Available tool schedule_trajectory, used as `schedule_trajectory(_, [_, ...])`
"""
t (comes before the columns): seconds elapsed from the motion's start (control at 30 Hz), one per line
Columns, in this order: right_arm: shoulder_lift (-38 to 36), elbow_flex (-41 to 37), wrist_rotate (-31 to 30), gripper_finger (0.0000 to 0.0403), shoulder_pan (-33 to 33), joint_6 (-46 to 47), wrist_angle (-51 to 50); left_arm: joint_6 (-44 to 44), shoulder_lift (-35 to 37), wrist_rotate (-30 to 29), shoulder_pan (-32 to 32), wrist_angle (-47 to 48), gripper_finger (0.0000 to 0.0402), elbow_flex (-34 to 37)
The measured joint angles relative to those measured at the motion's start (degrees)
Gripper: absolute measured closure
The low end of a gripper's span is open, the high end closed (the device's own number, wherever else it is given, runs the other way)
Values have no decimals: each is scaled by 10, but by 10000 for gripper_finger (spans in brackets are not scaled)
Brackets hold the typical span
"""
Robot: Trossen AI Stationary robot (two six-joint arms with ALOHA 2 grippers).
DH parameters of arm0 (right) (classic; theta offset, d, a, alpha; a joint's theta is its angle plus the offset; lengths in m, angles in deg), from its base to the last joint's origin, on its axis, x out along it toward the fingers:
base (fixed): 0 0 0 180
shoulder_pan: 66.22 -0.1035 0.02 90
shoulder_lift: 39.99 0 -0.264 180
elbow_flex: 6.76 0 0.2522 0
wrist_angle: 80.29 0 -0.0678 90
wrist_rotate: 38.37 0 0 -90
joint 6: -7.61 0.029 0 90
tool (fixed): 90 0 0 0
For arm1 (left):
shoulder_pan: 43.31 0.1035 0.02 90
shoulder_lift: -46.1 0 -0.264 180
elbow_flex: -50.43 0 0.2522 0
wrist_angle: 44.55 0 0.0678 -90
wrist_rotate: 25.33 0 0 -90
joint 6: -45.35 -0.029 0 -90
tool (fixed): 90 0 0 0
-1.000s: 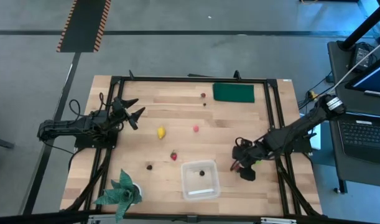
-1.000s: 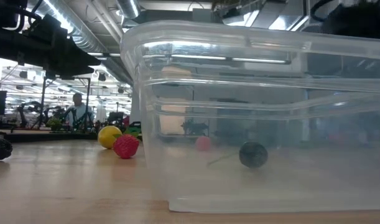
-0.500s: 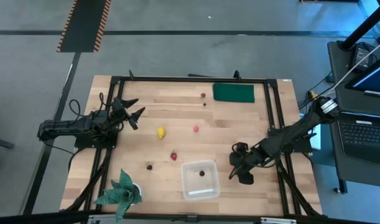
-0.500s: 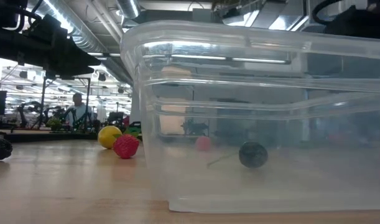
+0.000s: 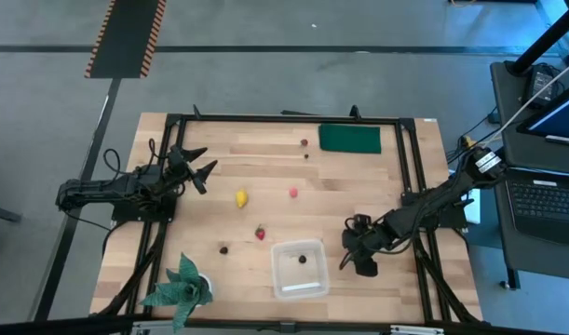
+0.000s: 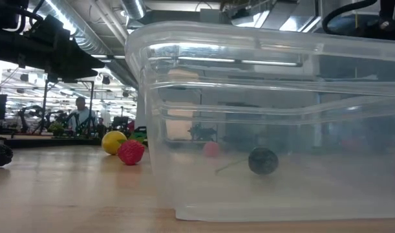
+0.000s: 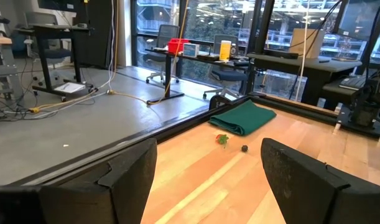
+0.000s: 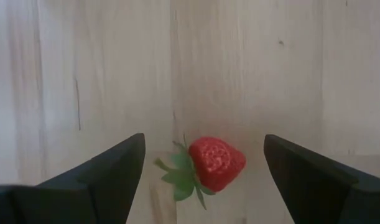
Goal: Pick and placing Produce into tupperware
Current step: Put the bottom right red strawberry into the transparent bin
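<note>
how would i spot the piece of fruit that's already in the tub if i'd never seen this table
Find the clear tupperware near the table's front edge, between the teal leafy plant and the right gripper. Inside it, toward the back wall, sits one small dark berry with a thin stem. It is the only produce inside the walls; the other dark berry and red strawberry lie on bare wood outside.

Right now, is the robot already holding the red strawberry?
No, the strawberry lies on the wood between the right gripper's open fingers, untouched.
</note>
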Motion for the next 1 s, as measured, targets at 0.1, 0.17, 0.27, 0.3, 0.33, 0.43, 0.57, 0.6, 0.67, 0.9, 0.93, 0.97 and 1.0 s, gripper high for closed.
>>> schedule_trajectory(0.1, [0,0,16,73,0,28,-5,0,0,0,0,0,121,0])
schedule_trajectory(0.17, [0,0,22,73,-4,27,-6,0,0,0,0,0,121,0])
schedule_trajectory(0.27, [0,0,23,73,-7,27,-7,0,0,0,0,0,121,0])
schedule_trajectory(0.3, [1,-2,22,73,-7,30,-6,0,0,0,0,0,121,0])
schedule_trajectory(0.33, [3,-5,22,73,-7,38,-7,0,0,0,0,0,121,0])
schedule_trajectory(0.43, [13,-16,22,73,-7,54,-14,0,0,0,0,0,121,0])
schedule_trajectory(0.57, [26,-17,10,73,-7,56,-8,0,0,0,0,0,121,0])
schedule_trajectory(0.6, [28,-17,9,73,-7,56,-6,0,0,0,0,0,121,0])
schedule_trajectory(0.67, [30,-17,7,73,-7,56,-5,0,0,0,0,0,121,0])
schedule_trajectory(0.9, [31,-16,7,73,-7,55,-6,0,0,0,0,0,121,0])
schedule_trajectory(0.93, [31,-16,6,74,-7,56,-6,0,0,0,0,0,121,0])
schedule_trajectory(0.97, [32,-16,6,76,-7,56,-6,0,0,0,0,0,121,0])
schedule_trajectory(1.0, [32,-16,6,79,-7,56,-6,0,0,0,0,0,121,0])
